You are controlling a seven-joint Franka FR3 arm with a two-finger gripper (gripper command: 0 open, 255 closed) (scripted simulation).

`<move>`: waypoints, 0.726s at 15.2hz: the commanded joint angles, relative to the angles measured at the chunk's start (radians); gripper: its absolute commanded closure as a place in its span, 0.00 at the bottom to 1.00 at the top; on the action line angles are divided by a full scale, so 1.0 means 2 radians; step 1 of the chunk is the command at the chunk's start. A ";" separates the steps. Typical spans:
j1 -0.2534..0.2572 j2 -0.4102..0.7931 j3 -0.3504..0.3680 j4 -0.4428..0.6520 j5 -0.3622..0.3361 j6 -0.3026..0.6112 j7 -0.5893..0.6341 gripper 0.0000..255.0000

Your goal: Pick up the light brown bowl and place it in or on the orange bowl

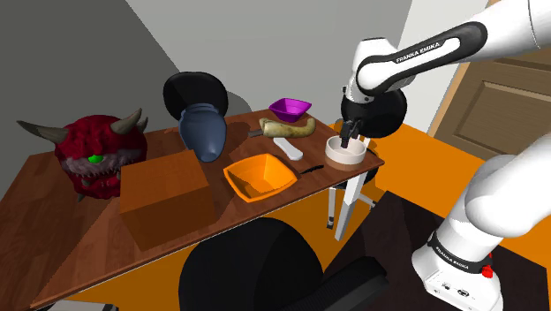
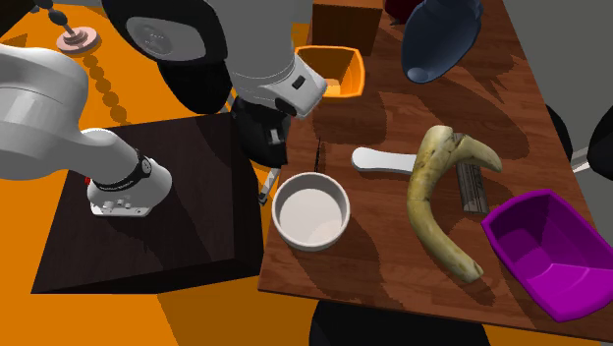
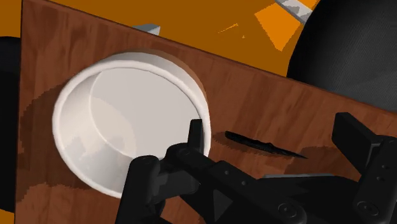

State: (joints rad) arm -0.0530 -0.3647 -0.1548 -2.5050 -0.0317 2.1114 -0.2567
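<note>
I see the wooden table (image 1: pixel 79 225) spread beneath the pincer, and the white arm (image 1: pixel 415 49) bends down over its corner nearest the stand. The orange bowl (image 1: pixel 259 177) sits off to the shoulder view's left of the pincer, near but clearly apart from it. The light brown bowl (image 1: pixel 344 152), pale inside and out, stands upright right under the pincer (image 1: pixel 347 134).

In the wrist view the pincer (image 3: pixel 277 130) is spread wide with nothing in its grasp. One of its fingers (image 3: pixel 196 137) is over the bowl's (image 3: pixel 127 121) near rim, and the other is out over bare wood. A thin dark blade (image 3: pixel 264 145) lies on the table between them.

I judge this the approach to the grasp, with the bowl not yet lifted. Next I would want the rim set squarely between the fingers, one inside and one outside the wall. Then I would lower, clamp and raise, keeping clear of that blade.
</note>
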 commanded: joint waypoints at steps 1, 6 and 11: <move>-0.002 0.035 -0.007 0.008 -0.001 0.030 -0.010 0.00; -0.005 0.129 -0.022 0.031 0.006 0.104 -0.036 0.00; -0.005 0.155 -0.023 0.024 0.012 0.137 -0.041 0.00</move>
State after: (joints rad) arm -0.0640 -0.0691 -0.2015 -2.4553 -0.0112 2.3690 -0.3370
